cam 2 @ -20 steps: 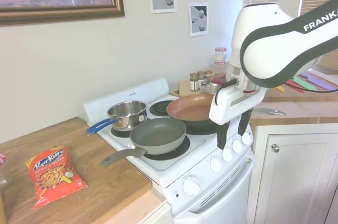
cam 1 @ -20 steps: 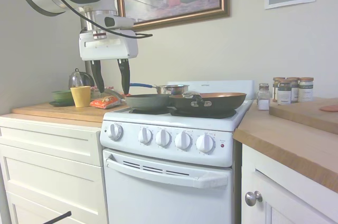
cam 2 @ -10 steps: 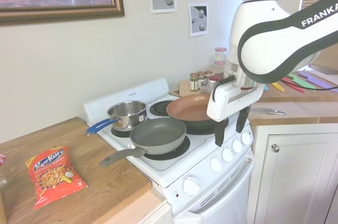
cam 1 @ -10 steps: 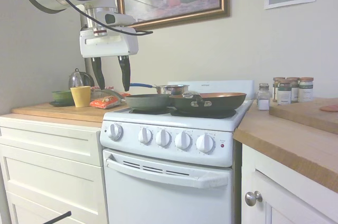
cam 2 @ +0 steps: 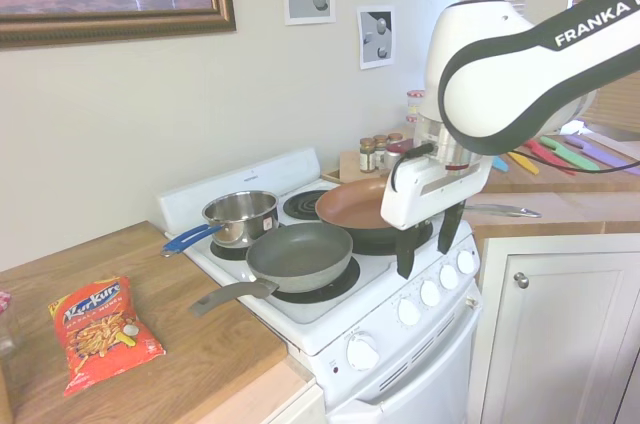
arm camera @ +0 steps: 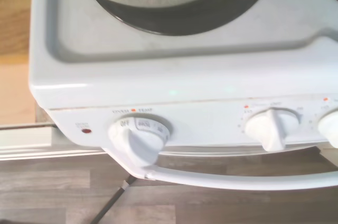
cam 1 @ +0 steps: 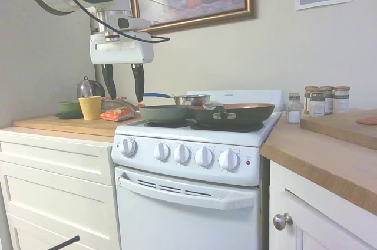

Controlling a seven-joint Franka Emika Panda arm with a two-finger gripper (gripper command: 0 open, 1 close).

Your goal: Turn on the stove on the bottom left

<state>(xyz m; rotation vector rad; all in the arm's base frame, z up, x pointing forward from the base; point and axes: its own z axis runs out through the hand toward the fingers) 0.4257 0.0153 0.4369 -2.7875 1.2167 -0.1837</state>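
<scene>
The stove [cam 1: 194, 173] stands between white cabinets, its tabletop-level cooktop carrying a grey pan [cam 2: 300, 254] on the front burner nearest the wooden tabletop [cam 2: 150, 364], a copper pan [cam 2: 360, 206] beside it, and a steel pot [cam 2: 240, 216] behind the grey pan. Five white knobs run along the stove's front panel, with a small red light [cam 1: 248, 162] at the end nearest the spice jars [cam 1: 323, 100].

The gripper [cam 1: 122, 83] hangs in the air above the stove's front edge, fingers pointing down and spread apart, holding nothing. In the second exterior view it sits over the knob row in front of the copper pan, clear of every knob. The wrist view looks straight down on the panel: one large knob [arm camera: 138, 138] is nearly below the camera, a second knob [arm camera: 270, 129] further along, and the oven handle [arm camera: 237, 179] under them.

Judging by this, the task has barely begun its working part. The arm is placed over the stove, but no knob is grasped or visibly turned, and no burner glows. What is left is to pick the knob that governs the front burner under the grey pan, lower the open gripper around it, close, and twist. Which knob that is cannot be read from the panel markings here.
</scene>
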